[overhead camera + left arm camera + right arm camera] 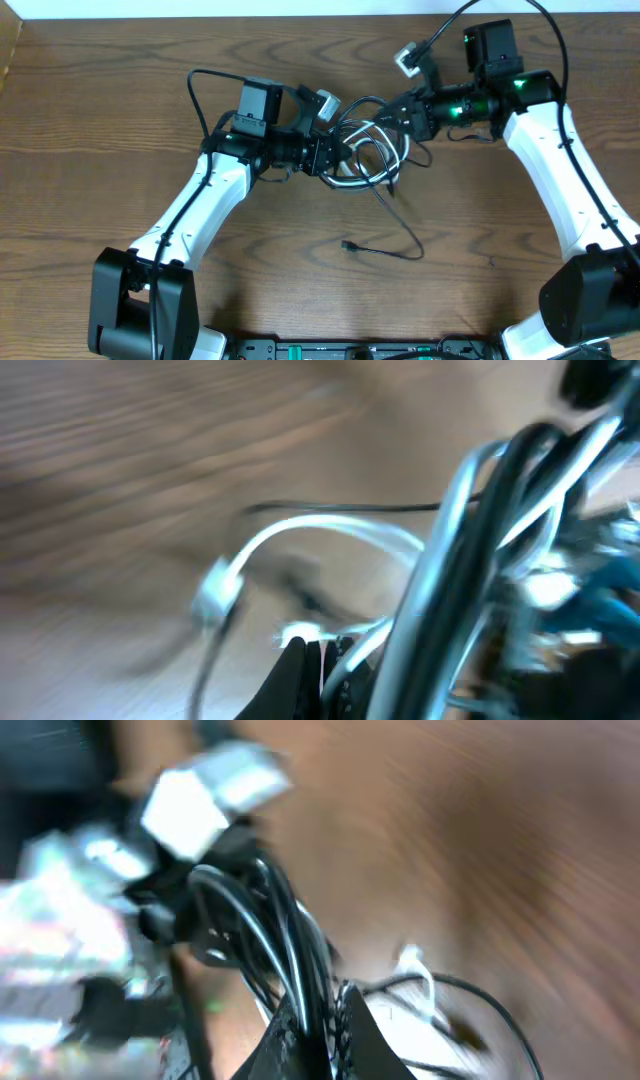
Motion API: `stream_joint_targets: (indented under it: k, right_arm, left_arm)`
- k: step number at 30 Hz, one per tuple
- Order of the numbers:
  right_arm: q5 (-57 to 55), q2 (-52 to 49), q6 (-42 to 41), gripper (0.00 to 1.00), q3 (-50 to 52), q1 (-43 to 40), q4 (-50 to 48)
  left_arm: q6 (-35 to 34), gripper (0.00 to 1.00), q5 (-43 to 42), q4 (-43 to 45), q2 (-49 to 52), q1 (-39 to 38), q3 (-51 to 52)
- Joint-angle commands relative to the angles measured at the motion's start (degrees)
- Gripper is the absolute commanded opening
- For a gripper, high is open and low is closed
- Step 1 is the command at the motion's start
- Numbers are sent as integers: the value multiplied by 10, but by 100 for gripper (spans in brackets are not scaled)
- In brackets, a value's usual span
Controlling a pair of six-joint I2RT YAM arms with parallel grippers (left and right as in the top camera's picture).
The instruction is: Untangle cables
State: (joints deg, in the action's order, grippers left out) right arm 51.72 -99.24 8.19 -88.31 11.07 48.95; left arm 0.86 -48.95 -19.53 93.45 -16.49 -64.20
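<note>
Your cables (368, 150) hang in a tangle above the wooden table (100, 150), just toward twelve o'clock from its middle. Your left gripper (335, 158) is clamped on the tangle at its nine o'clock side. Your right gripper (408, 112) is clamped on it at one o'clock. One black strand trails toward six o'clock and ends in a small plug (347, 244) on the wood.

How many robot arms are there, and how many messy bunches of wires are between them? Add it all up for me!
Robot arms: 2 (left arm, right arm)
Cable tangle: 1, with black and white cords too knotted to count one by one
Total: 3
</note>
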Motion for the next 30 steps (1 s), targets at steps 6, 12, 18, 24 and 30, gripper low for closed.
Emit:
stream_joint_targets:
  k: [6,12,18,24,30]
  right_arm:
    - [-393,12,-242,12,-1,-76,43]
    - [-340,12,-206,54,-1,-73,35]
    - [-212,11,-178,68,-1,-44,12]
    - [-142,10,-197,67,-1,7,-8]
    - [-142,10,-249,60,-1,71,-49]
  left_arm:
    - [-23,8,257,-44,2,11,-4]
    - [-32,7,256,-42,2,11,-4]
    - [-38,8,153,-21,2,11,-4]
    - [-119,7,117,17,2,11,-4]
    - [-199,7,139,36,2,11,-4]
